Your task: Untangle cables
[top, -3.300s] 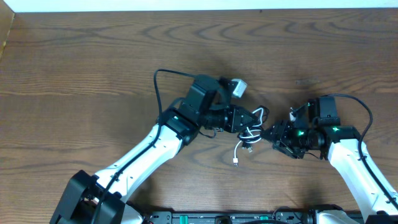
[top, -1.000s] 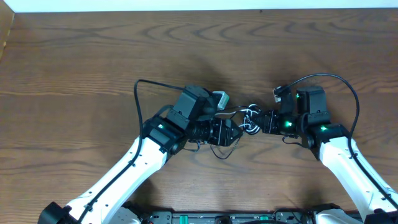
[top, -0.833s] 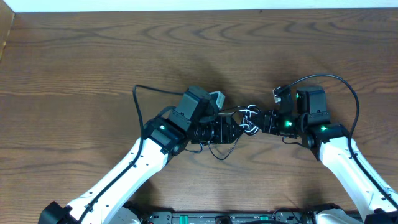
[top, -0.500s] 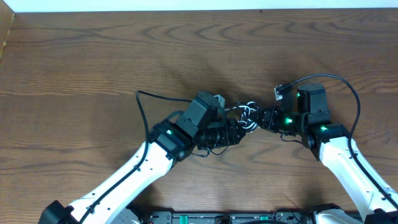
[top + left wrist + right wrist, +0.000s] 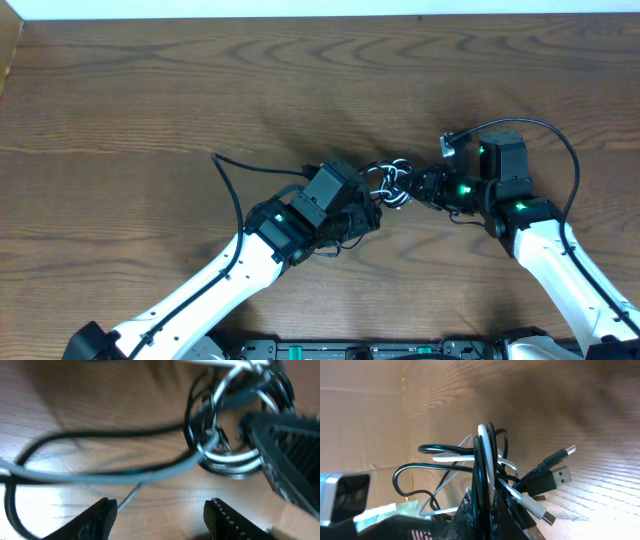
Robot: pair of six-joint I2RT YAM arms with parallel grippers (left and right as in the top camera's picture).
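So on the wooden worktop [image 5: 120, 100] both arms meet mid-scene. The right hand [image 5: 428, 187] is pressed together on the cables [image 5: 392, 185], pinching the whole bundle, the white one plus the black ones. The loops stand on edge and the plugs [image 5: 560, 476] stick out sideways. The left hand [image 5: 370, 207] is spread wide with nothing between its fingers [image 5: 100, 515], and the knot lies just right of it, slightly farther. My guess: it reaches in for one loop.

Overhead looking straight down, wrist views close, sharing cables [image 5: 392, 184]
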